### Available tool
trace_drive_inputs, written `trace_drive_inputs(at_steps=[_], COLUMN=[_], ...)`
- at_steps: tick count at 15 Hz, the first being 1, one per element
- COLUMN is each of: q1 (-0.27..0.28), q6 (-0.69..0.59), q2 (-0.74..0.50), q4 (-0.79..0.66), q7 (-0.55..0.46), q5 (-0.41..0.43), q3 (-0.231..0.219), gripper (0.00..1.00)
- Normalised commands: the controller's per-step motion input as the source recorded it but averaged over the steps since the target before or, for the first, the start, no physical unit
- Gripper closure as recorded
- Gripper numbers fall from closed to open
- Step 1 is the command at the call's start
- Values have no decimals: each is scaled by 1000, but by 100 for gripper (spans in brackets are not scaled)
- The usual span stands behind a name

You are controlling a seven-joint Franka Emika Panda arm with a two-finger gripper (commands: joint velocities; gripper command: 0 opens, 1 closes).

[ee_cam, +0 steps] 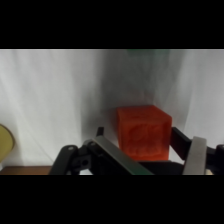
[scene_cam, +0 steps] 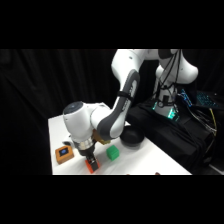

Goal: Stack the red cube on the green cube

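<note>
The red cube (ee_cam: 142, 132) fills the lower middle of the wrist view, just beyond the two fingers of my gripper (ee_cam: 140, 150), which is open. In the side view my gripper (scene_cam: 90, 160) comes down near the table's front edge with the red cube (scene_cam: 93, 167) at its tips, on the tabletop. The green cube (scene_cam: 113, 153) stands on the table a short way to the right of it and slightly further back, apart from it. A green smear at the wrist view's top edge may be the green cube (ee_cam: 142, 50).
A brown-orange block with a blue mark (scene_cam: 64, 154) lies just left of the gripper. A black bowl (scene_cam: 132, 138) sits behind the green cube. Black bags and equipment (scene_cam: 175, 135) line the table's right side. A yellow object (ee_cam: 4, 142) shows at the wrist view's left edge.
</note>
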Motion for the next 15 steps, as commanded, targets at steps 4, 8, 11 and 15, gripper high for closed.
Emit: trace_drive_inputs(at_steps=[4, 8, 11, 15], q1=[12, 17, 34, 57], q6=[4, -1, 9, -48], q2=[99, 79, 38, -24], q4=[172, 156, 110, 58], q7=[9, 14, 33, 74], q5=[109, 107, 94, 87], q3=[-10, -14, -29, -53], gripper=[0, 27, 48, 71])
